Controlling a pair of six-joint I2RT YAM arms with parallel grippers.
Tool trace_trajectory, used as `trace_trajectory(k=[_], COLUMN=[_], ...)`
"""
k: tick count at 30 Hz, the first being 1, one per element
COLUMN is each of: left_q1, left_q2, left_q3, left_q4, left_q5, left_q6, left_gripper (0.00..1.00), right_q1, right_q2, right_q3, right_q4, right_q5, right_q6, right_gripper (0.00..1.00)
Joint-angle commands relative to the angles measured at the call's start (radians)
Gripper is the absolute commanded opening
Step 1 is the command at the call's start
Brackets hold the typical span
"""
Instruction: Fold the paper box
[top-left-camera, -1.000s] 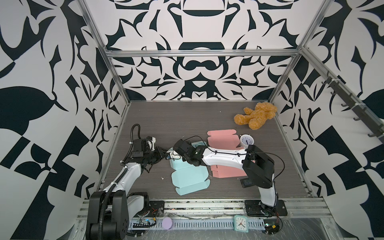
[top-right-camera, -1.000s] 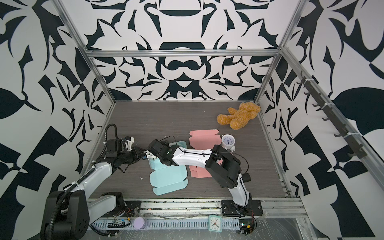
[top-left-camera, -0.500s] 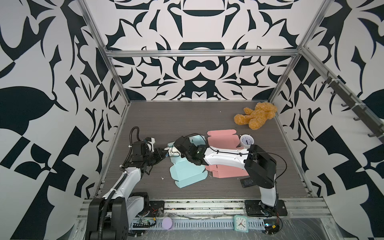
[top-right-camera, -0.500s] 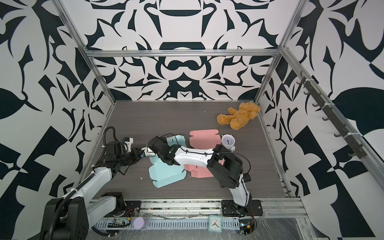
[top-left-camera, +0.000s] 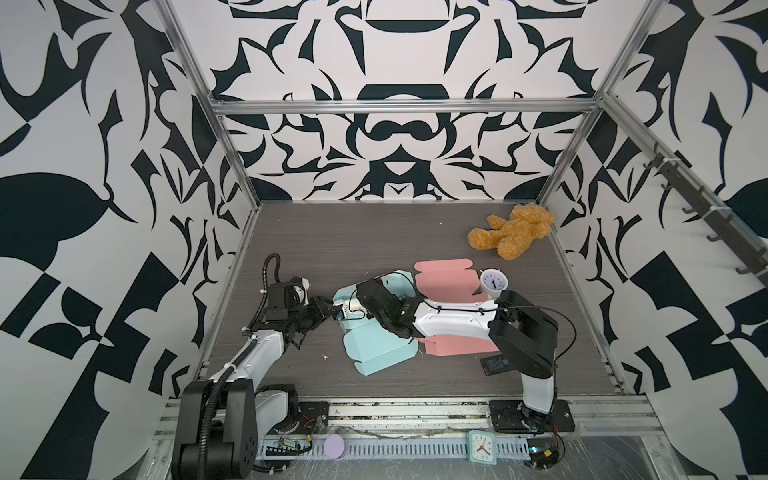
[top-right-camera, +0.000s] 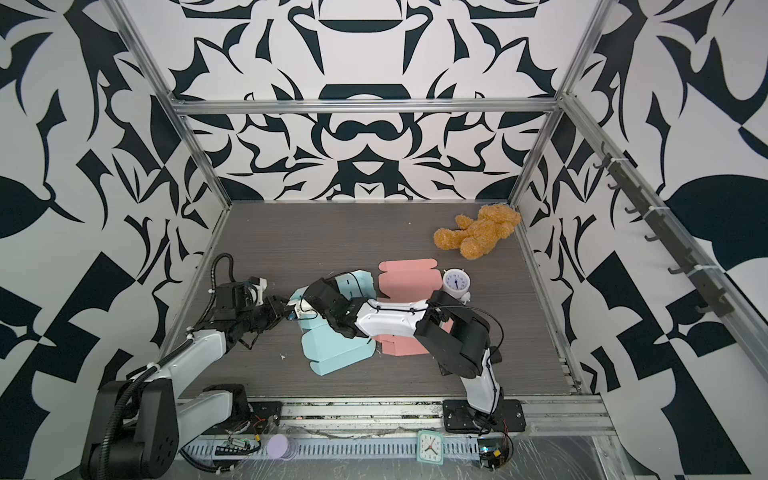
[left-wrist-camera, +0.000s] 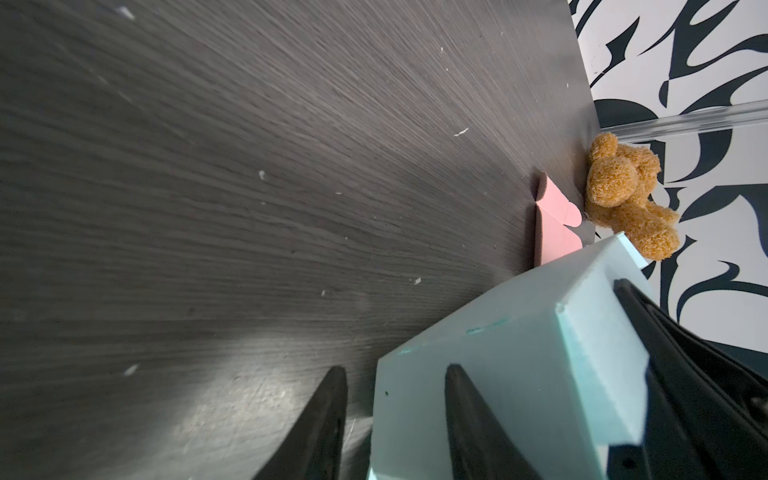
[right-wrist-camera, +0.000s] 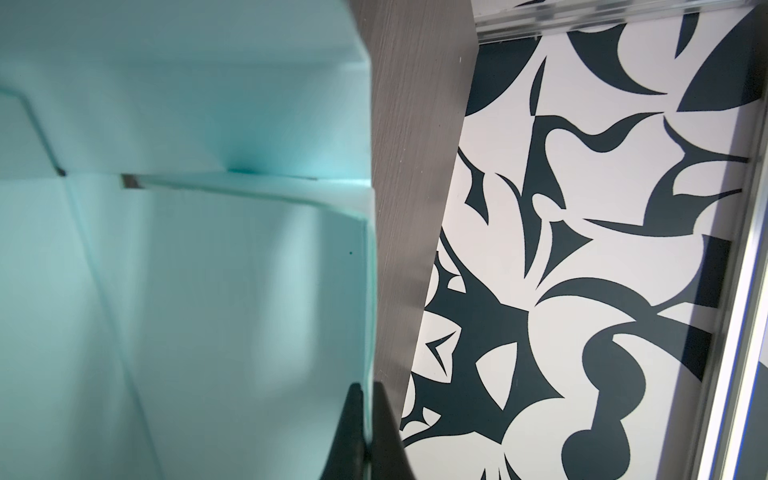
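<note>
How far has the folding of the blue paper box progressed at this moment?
Done: one end of the blue box has walls standing up, seen from the left wrist. In hand: the right pincer is shut on a raised wall's edge, and the left pincer is open at the box's corner. Left: the long lid part lies flat on the table, so the box is not closed.
</note>
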Motion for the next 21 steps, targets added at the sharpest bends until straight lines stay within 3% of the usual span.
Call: trace_trajectory(k=[1,9,21], left_q1=[-0.004,-0.011,-0.023], left_q2=[0.007,0.077,0.269], left_q3=[0.032,0.05,0.012], left_q4=[0.043,0.126,0.346], left_q5=[-0.02,-0.055,-0.061], left_q6=[-0.017,-0.061,-0.089], left_gripper=[0.43,0.43,0.43], right_q1=[-0.025,-0.051,-0.041], right_q2=[-0.036,0.005,0.058], right_q3=[0.016,0.062,0.033], right_q4=[0.077,0.1,0.2], right_q5=[-0.023,-0.065,0.0], right_q6=[-0.008,-0.02,-0.108], right_gripper=[0.0,0.0,0.0])
